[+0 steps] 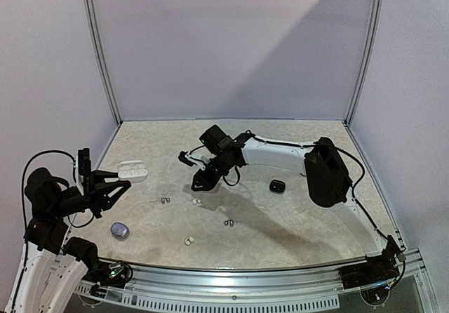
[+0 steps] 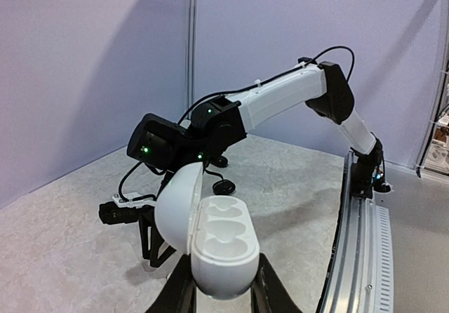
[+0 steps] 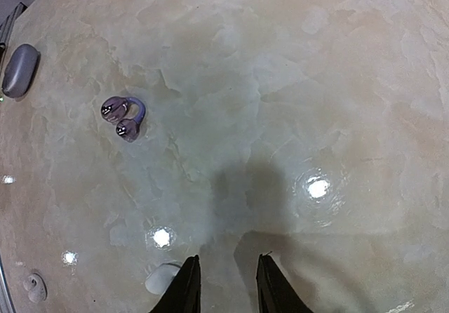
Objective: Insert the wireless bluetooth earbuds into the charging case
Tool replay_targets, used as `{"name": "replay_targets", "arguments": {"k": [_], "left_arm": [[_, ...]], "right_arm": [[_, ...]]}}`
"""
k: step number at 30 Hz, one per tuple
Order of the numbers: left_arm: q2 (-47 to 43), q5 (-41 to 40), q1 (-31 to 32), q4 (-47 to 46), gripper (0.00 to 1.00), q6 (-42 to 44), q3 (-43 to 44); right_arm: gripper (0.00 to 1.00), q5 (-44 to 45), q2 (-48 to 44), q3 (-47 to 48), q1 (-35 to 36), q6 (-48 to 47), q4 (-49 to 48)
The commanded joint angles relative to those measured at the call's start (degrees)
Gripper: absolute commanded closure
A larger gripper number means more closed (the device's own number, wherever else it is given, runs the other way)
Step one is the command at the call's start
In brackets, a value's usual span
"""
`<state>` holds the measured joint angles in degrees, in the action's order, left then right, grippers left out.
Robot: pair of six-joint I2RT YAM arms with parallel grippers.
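Clamping case [image 2: 221, 253]: left gripper [image 2: 222, 293] (right gripper [image 3: 226, 285] parted)

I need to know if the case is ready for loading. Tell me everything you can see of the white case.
The white case is a smooth, glossy, plastic-looking pebble, hinged open: its domed lid stands up beside the base, whose moulded wells are all empty. The left gripper clamps its lower end and holds it above the left side of the table, wells facing the wrist camera. Nothing else touches it.
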<state>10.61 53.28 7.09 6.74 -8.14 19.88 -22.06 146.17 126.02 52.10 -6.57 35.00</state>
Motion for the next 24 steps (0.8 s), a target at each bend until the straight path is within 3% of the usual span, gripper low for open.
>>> {"name": "replay_targets", "arguments": {"k": [1,24], "left_arm": [[0.32,-0.18,-0.68,0.11,1.0,0.39,-0.59],[-0.41,0.37,-0.94,0.1,1.0,0.56,-0.83]], "right_arm": [[0.72,-1.66,1.71,0.11,0.11,-0.65,1.36],[0.74,-3.56,-2.59,-7.03,3.25,-6.16,5.85]]}}
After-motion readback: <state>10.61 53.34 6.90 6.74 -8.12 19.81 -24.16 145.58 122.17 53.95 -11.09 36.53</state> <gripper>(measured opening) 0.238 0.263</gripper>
